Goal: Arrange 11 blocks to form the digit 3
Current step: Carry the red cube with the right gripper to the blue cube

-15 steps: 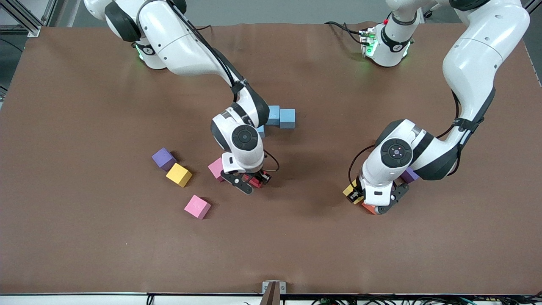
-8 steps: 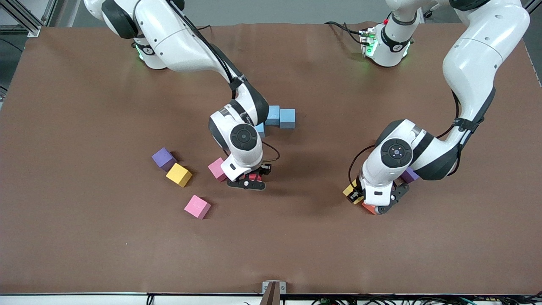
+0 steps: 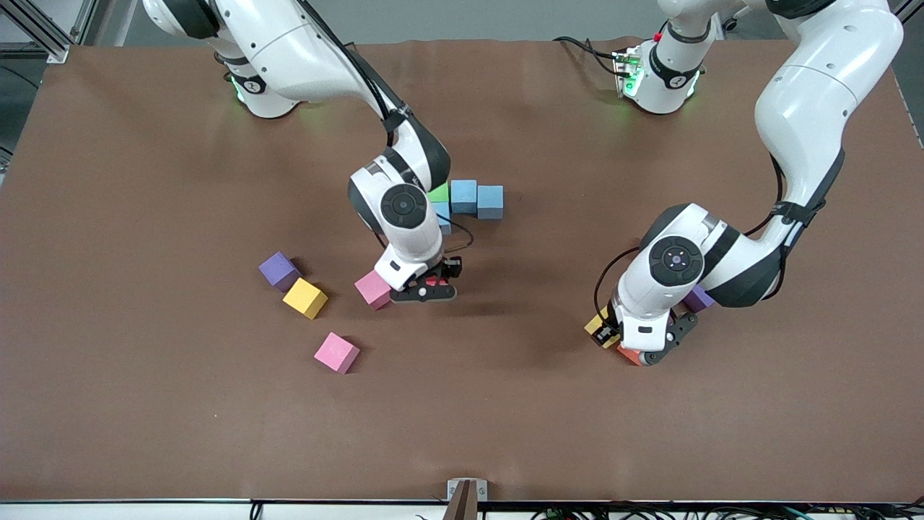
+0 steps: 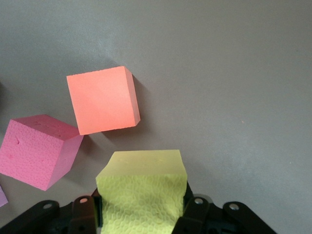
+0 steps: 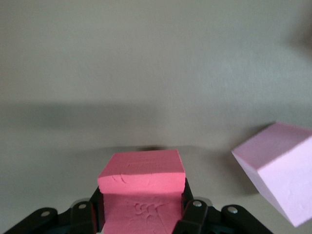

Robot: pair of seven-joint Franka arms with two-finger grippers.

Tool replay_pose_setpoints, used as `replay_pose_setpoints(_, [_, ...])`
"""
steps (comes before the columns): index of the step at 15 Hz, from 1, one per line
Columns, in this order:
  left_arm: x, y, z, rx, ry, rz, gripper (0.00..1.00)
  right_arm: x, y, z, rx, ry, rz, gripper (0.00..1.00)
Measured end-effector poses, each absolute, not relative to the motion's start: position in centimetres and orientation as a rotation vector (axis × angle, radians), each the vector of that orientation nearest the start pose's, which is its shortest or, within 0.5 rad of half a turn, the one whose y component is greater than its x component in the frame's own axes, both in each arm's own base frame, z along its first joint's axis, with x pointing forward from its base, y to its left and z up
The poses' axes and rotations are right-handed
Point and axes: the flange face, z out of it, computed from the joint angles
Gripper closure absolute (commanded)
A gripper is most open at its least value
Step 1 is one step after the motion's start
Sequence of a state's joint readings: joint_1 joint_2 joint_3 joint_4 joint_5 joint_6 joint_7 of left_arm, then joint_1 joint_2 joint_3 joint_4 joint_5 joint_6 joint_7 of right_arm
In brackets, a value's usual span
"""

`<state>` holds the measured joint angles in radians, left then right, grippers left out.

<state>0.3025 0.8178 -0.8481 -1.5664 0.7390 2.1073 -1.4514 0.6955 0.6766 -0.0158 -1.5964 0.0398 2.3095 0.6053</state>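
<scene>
Right claw [image 5: 141, 214] clamps a matte red foam block [image 5: 142, 195]; left claw [image 4: 141, 214] pinches a dimpled yellow block [image 4: 141, 195]

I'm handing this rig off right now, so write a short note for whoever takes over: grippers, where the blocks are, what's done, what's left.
Right gripper: shut on a red block, just above the table beside a pink block.
Left gripper: shut on a yellow block, low at the left arm's end of the table, by an orange block, a pink one and a purple one.
Done: a green block and light blue blocks form a short bar mid-table.
Loose: purple, yellow, pink.
Left: most of the digit 3.
</scene>
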Motion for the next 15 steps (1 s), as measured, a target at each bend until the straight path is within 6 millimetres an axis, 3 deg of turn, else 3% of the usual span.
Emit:
replay_pose_setpoints(5, [65.5,-24.2,27.8,-2.957,-1.073,-0.106,0.59,50.9,43.5,22.0,-3.12,-0.126,0.022,0.96])
replay_pose_setpoints(8, [65.5,-24.2,27.8,-2.957,-1.073,-0.106,0.59,50.0,43.7,21.1,-3.116,-0.141,0.014,0.96])
replay_pose_setpoints(15, [65.5,-24.3,27.8,-2.957,-1.073,-0.106,0.59,48.9,44.6,21.1,-3.111,-0.15,0.008,0.96])
